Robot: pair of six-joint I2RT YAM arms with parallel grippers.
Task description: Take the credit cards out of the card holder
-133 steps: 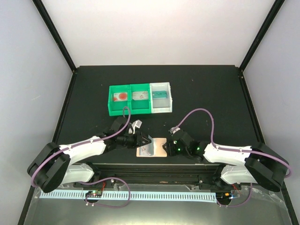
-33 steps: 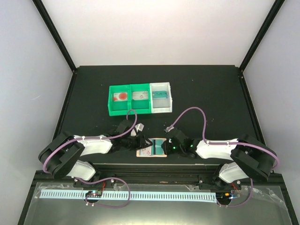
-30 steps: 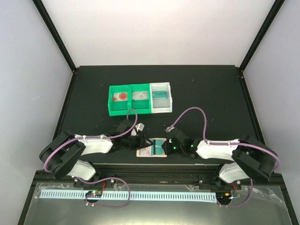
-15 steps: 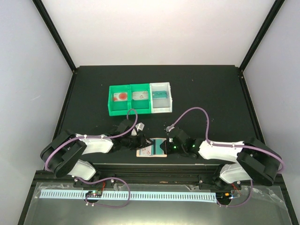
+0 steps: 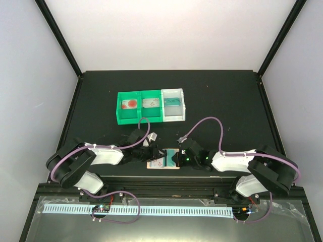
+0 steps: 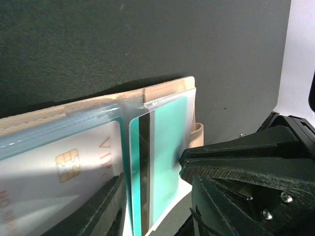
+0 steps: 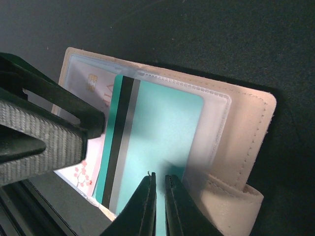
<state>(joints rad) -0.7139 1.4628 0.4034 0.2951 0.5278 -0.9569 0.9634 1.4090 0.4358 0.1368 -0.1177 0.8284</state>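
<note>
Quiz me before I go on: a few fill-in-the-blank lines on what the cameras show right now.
1. The right gripper is shut just over the ___ plastic card, not the white chip card.
2. That plastic card carries a ___ stripe and lies partly in the clear sleeve of the open tan card holder.
3. The green-and-white plastic bin tray has ___ compartments.
Missing words: teal; black; three.

surface: black table (image 5: pixel 227 96) | on it: green-and-white bin tray (image 5: pixel 131 119) mid-table — open card holder (image 5: pixel 157 162) near front edge
</note>
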